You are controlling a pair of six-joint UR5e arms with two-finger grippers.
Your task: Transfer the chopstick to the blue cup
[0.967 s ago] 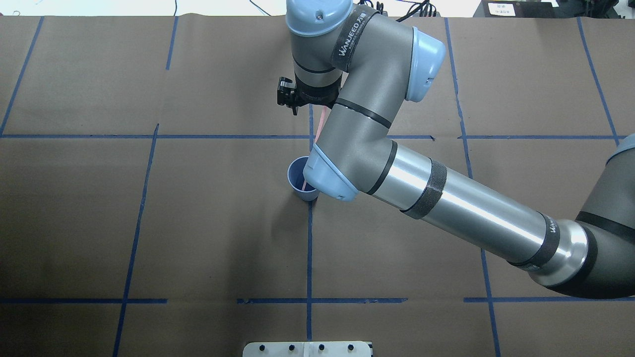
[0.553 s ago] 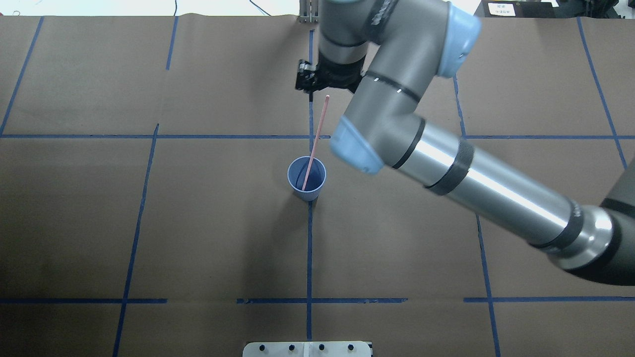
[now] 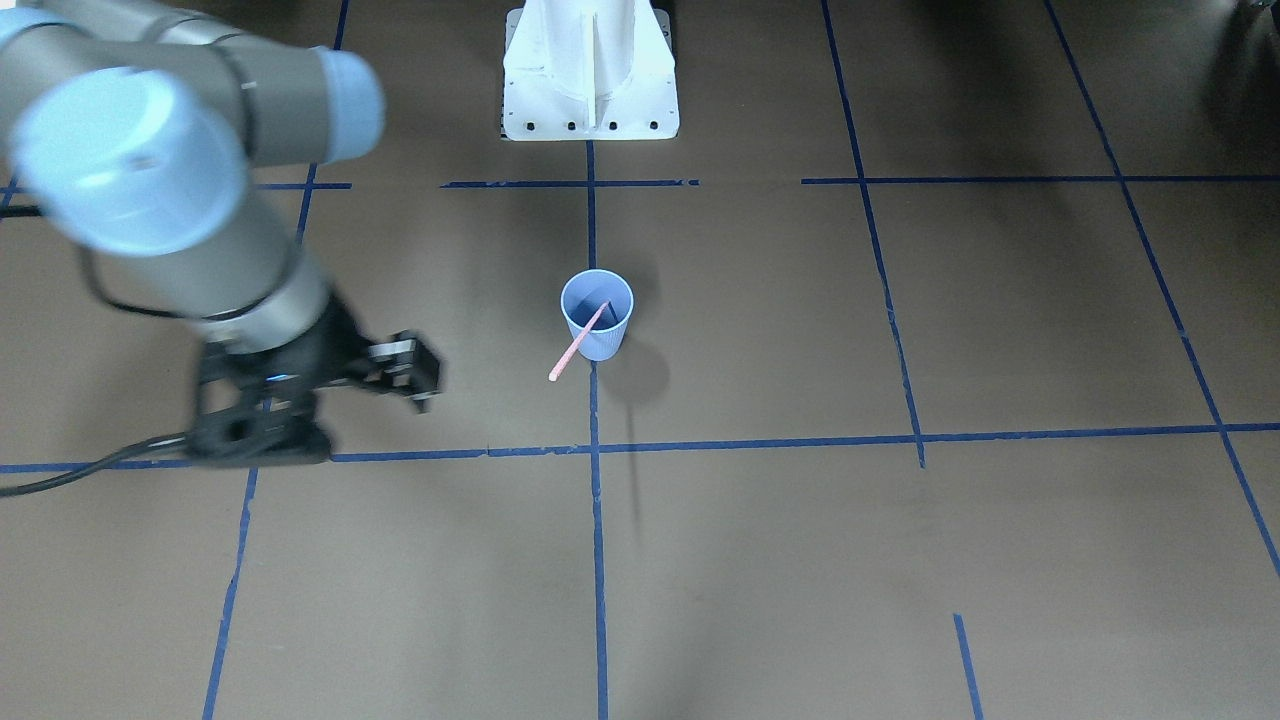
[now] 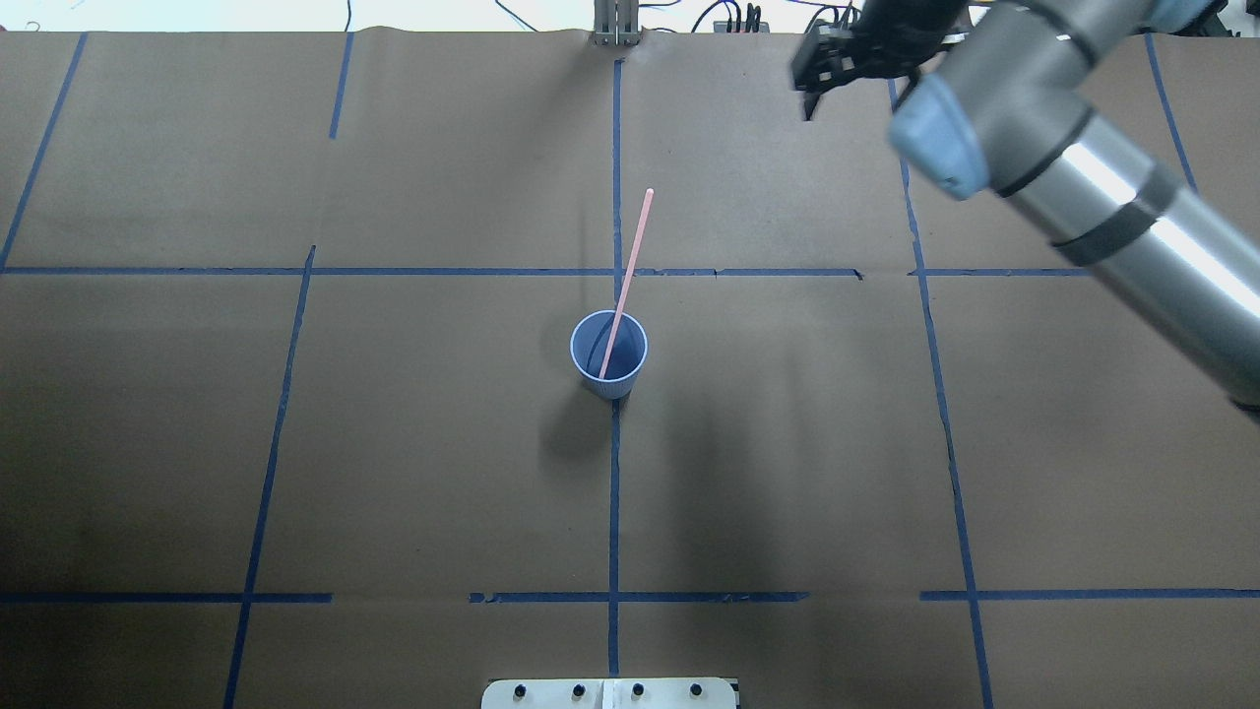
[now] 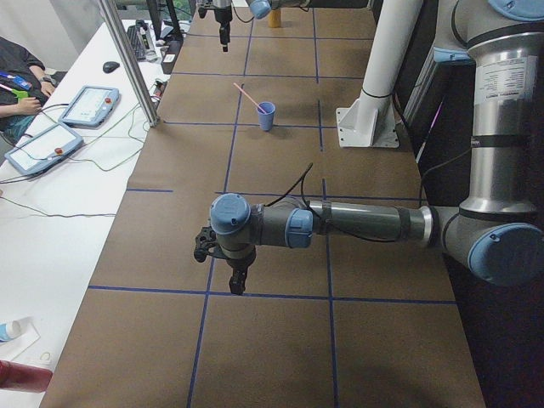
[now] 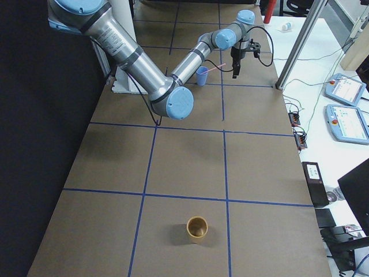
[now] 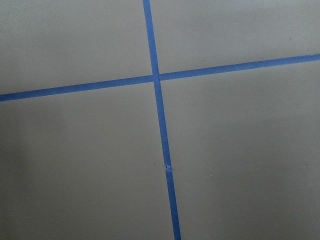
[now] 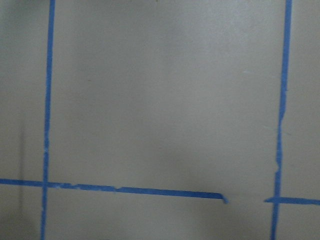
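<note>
You will find the chopstick [image 4: 626, 271] in the blue cup [image 4: 589, 340]; its lower end sits at the cup's bottom, and the shaft leans over the rim on the side away from the robot, tipped a little toward the robot's right; most of its length stands out above the rim. The blue cup stands upright on the table [image 4: 394, 443], on the middle tape line [image 4: 613, 492], just on the robot's side of a crossing; the white base plate [image 3: 590, 110] lies on that same line, well apart from the cup toward the robot.

The right gripper [image 4: 809, 98] hangs beyond the cup, off toward the operators' side and the robot's right, well apart from both cup and chopstick; it is blurred in the table views and small in the side views, so you cannot tell whether its jaws stand wide or narrow.

The left gripper [image 5: 236, 282] points down at the table well apart from the cup, toward the robot's left end; only the left side view shows it, so you cannot tell how its jaws stand; its wrist camera looks on a tape crossing [image 7: 159, 77].

A brown cup [image 6: 197, 228] stands upright well apart from the blue cup, toward the robot's right end of the table.
</note>
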